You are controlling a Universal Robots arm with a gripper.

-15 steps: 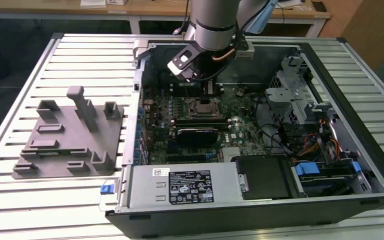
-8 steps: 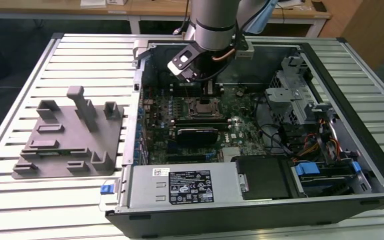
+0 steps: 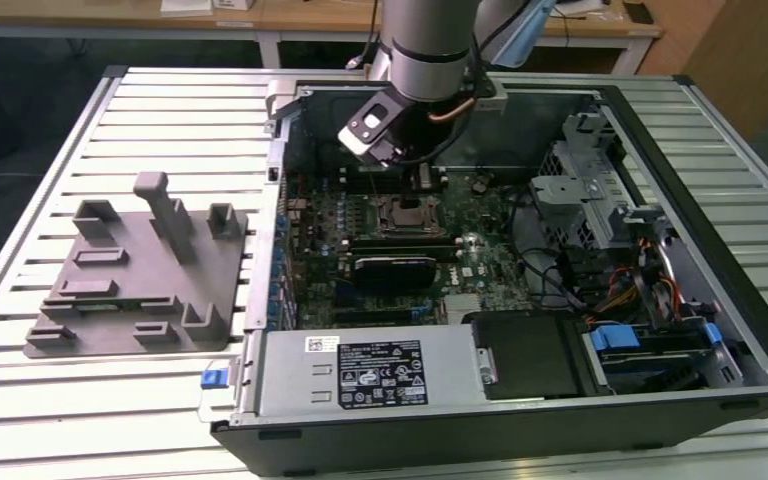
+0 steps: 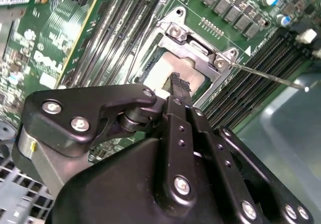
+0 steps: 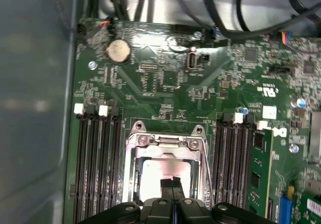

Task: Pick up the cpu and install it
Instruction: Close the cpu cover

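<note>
exterior view: slatted metal table (image 3: pixel 184 110), wooden desk (image 3: pixel 304 20) behind; jaws over cpu (image 5: pixel 153 176).

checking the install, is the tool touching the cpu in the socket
Cannot tell. Both wrist views show the tool over the cpu in the socket, but neither shows contact or a gap plainly.

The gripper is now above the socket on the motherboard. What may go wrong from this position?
The gripper, seemingly shut, is right over the cpu in the socket. If the cpu sits slightly askew, pressing on it might harm the socket. The thin lever sticks out beside the socket, so the gripper's body might catch it.
</note>
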